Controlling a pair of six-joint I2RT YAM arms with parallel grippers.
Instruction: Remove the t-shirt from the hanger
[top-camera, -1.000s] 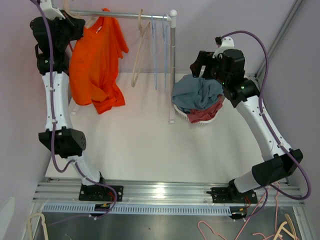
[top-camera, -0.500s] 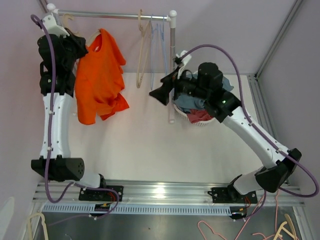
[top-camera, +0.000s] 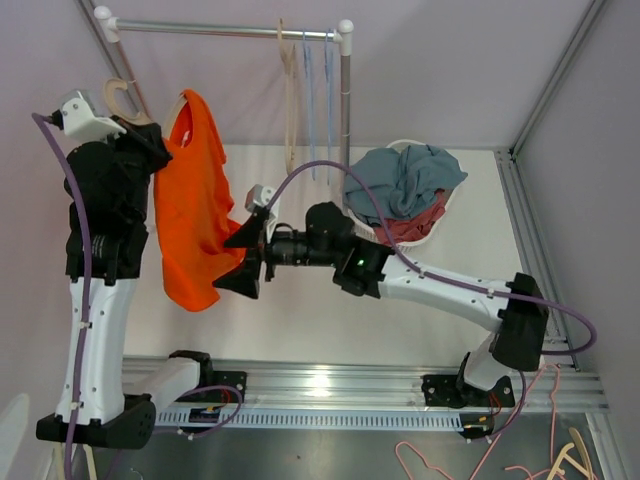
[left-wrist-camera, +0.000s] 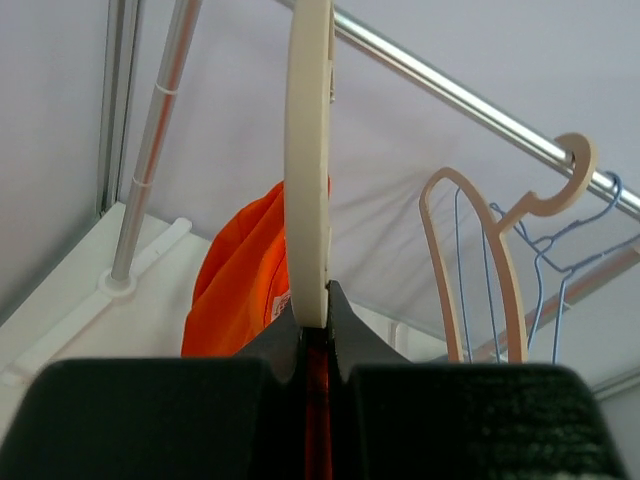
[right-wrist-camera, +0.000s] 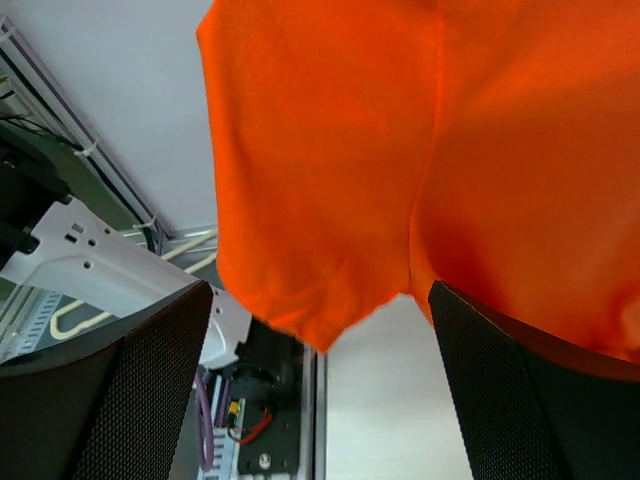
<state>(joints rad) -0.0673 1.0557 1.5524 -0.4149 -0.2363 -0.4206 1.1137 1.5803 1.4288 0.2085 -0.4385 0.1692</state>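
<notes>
At the left of the table, the left gripper was raised high, its fingers clamped on the neck of a cream hanger. The hanger's hook sat off the rail, to the near left of the rail's left end. The orange t-shirt hung from that hanger, draped long and narrow, with its lower hem free above the table.

In the left wrist view, a small pale tag showed at the shirt's collar, too small to read. No other writing could be made out.

The right gripper reached in from the right at the level of the shirt's lower part, with its jaws spread wide and holding nothing. In the right wrist view, a corner of the hem hung between the two fingers, and whether cloth touched either one could not be told.

On the rail, a spare cream hanger and blue wire hangers hung near the right post, well apart from the shirt. At the far right, a basket held heaped clothes. Bare table lay below the shirt and near of the right arm.
</notes>
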